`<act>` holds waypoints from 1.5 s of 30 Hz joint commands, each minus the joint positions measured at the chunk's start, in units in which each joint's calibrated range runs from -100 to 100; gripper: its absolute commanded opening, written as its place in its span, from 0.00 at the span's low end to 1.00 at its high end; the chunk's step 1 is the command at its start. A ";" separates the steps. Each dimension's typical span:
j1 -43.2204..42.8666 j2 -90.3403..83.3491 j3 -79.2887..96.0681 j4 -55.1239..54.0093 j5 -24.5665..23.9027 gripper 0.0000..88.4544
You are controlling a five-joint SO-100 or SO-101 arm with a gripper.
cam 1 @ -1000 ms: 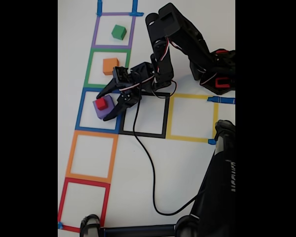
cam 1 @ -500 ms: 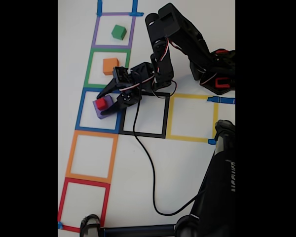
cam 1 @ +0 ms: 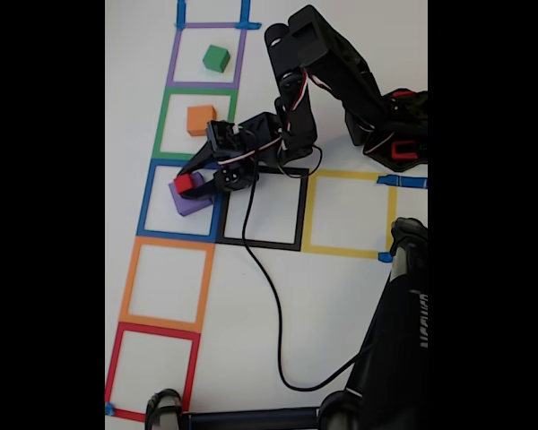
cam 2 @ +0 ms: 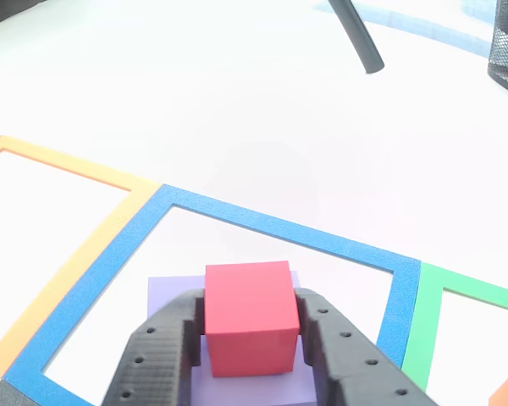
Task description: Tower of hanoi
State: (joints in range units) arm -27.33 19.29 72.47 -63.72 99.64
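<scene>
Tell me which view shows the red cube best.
The other view: the red cube fills the foreground, clamped by the pincer on the purple cube. In the fixed view the red cube is tiny, with the pincer around it.

One fixed camera looks down on my table (cam 1: 341, 296) from above and from some way off, so it takes in my whole arm (cam 1: 327, 81) and the row of tape squares. The other camera sits low and very near, just behind my gripper (cam 2: 252, 326), and it faces forward across the table surface. Both views share the blue tape square (cam 1: 152, 202) (cam 2: 279, 233), with the red cube (cam 1: 184, 184) (cam 2: 250, 326) on the purple cube (cam 1: 193, 204) (cam 2: 173, 292).
</scene>
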 commanded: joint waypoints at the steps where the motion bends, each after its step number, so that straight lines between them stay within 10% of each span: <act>1: -1.15 -8.35 1.81 1.38 0.36 0.02; 19: 11.03 -72.78 1.26 78.38 0.36 0.01; 31: 23.20 -72.46 -61.47 145.26 0.36 0.01; 45: 45.73 -67.53 -83.10 163.00 0.36 0.01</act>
State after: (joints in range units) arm 13.17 -47.99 -13.06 99.19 100.00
